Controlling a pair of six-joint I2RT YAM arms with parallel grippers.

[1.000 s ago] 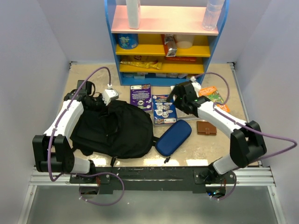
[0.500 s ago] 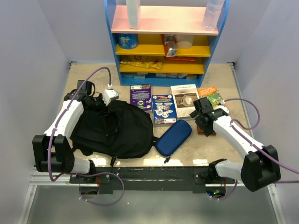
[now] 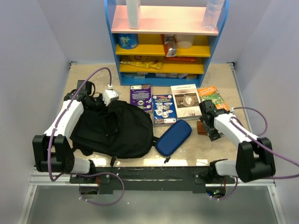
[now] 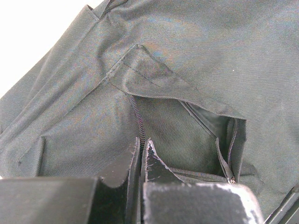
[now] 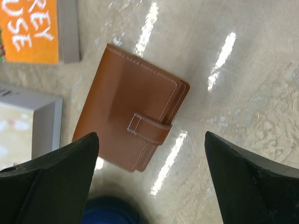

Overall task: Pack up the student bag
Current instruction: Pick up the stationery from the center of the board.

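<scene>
Two lilac walls (image 3: 32,56) enclose a glossy beige desk (image 3: 196,150) where the black student bag (image 3: 117,128) lies flat. The left fingers (image 4: 153,162) are pressed together at the bag's open pocket. Right of the bag, the right fingers (image 5: 56,179) are spread over a brown wallet (image 5: 124,116).

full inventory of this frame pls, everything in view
student bag: 1, black, table left, pocket unzipped
pencil case: 1, dark blue, right of the bag
books: 4, purple, blue, white, orange-green, row in front of the shelf
wallet: 1, brown, closed, on the table by the pencil case
shelf unit: 1, blue frame, pink and yellow boards, far edge
bottles: 2, white and clear, top board
other shelf goods: too small to tell
table: 1, beige
left fingers: shut, at the bag's pocket zip
right fingers: open, over the wallet
</scene>
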